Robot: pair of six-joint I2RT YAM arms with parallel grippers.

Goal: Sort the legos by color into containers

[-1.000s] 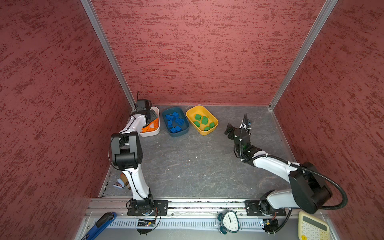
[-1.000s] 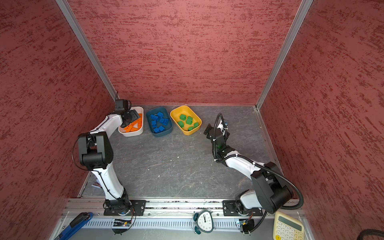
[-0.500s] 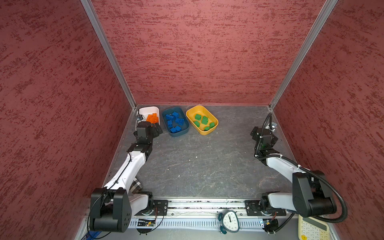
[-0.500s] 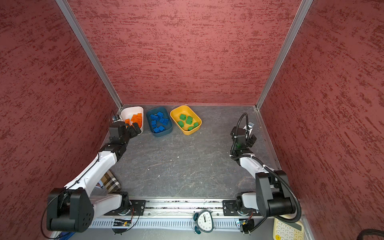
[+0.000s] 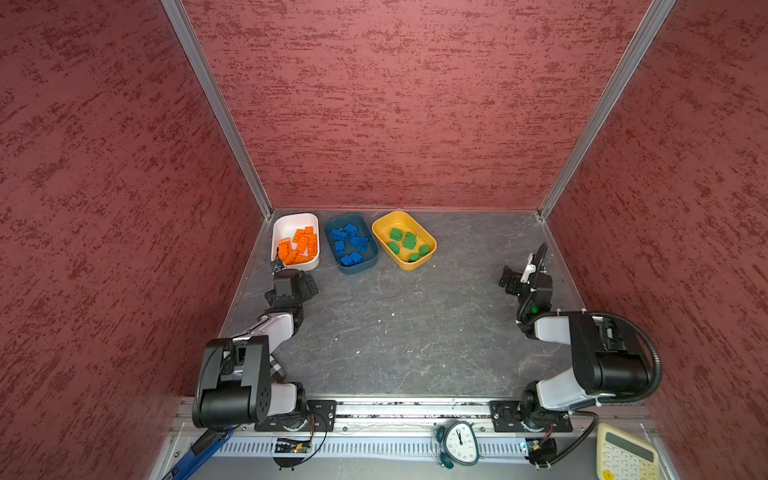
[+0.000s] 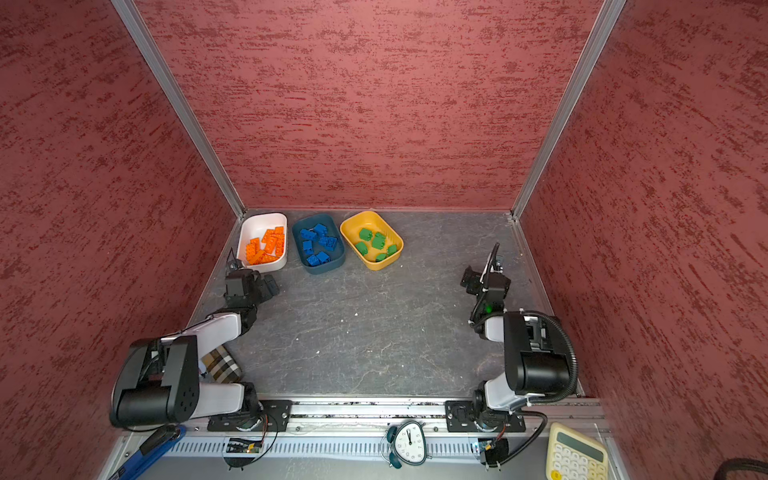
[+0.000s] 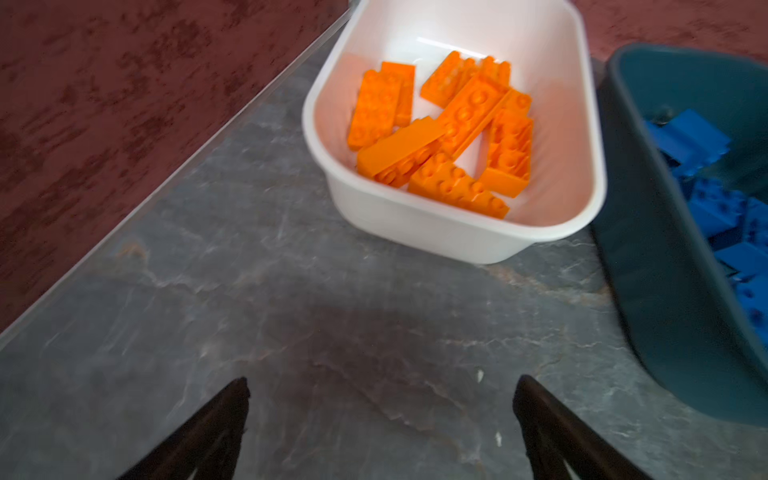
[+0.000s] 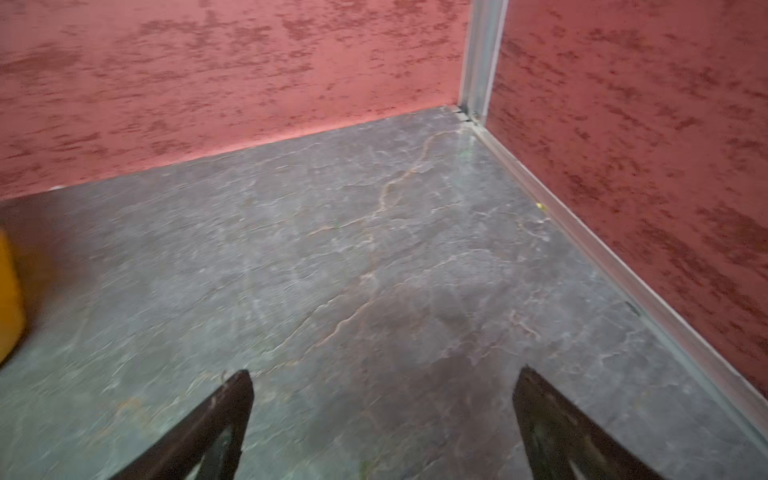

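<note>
Three containers (image 5: pixel 353 269) hold legos (image 5: pixel 358 241) sorted by colour.

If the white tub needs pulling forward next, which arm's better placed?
Left. The left claw is open, empty, just in front of the white tub and facing it. The right claw, also open, sits by the opposite wall, beyond the yellow tub.

The left arm (image 5: pixel 276 326) and right arm (image 5: pixel 548 330) are glossy white links joined by bulky black cylindrical joints, bolted down on black base plates (image 5: pixel 322 415). A ribbed black hose (image 5: pixel 656 368) loops beside the right arm, whose wrist shows a green light (image 5: pixel 534 309); the left claw (image 7: pixel 382 379) and right claw (image 8: pixel 384 372) have dark tapered fingers.
</note>
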